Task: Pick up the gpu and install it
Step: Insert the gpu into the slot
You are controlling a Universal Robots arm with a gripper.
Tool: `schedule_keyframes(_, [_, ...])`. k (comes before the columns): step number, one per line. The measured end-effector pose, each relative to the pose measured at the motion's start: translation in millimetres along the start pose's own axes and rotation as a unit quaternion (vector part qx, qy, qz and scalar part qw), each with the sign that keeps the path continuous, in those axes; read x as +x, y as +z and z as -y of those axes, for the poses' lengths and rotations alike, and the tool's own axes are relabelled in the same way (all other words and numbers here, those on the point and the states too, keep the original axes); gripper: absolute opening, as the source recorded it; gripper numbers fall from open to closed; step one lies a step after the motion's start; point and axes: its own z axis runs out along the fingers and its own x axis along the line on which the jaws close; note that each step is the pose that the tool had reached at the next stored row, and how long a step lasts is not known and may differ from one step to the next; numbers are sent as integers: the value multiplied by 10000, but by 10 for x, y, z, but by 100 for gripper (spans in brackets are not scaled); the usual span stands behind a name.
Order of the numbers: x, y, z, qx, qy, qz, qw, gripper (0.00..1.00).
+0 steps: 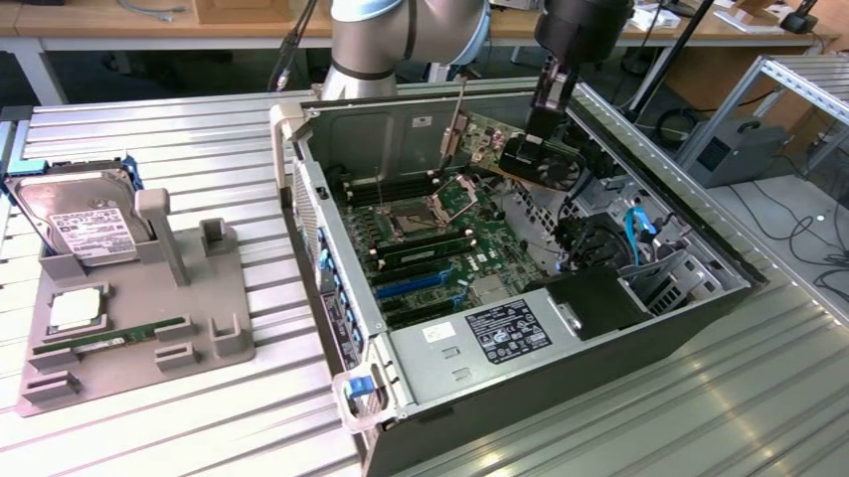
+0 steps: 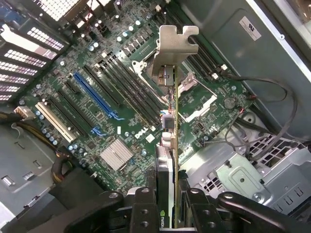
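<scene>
The gpu (image 1: 531,157) is held aloft inside the open computer case (image 1: 717,298), pinched across its two faces by the tool (image 1: 542,127). It hangs tilted above the motherboard (image 1: 424,243), toward the rear wall of the case and seated in no slot. In the wrist view the card is seen edge-on, with its silver bracket (image 2: 175,46) at the far end and the tool's fingers (image 2: 146,204) pressed against the near end.

Several risks can be judged from this. The card appears to be gripped near one end only, so any contact at the bracket end would be magnified into a twist, and the card could be pivoted or slid within the pinch. The card's edge is seen lying over the processor socket (image 2: 194,99) rather than along the long blue slot (image 2: 95,94). If it were lowered off line, the connector edge could be driven onto neighbouring slots or small components, which could be scraped or bent. With the tilt uncorrected, one corner would be entered first and jammed. The bracket could also be caught on the case's rear frame.
</scene>
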Motion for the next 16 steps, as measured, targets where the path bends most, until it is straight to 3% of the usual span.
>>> schedule_keyframes(11, [0, 0, 0, -2, -402, 12, 9992, 27])
schedule_keyframes(16, [0, 0, 0, -3, -623, 18, 9981, 27])
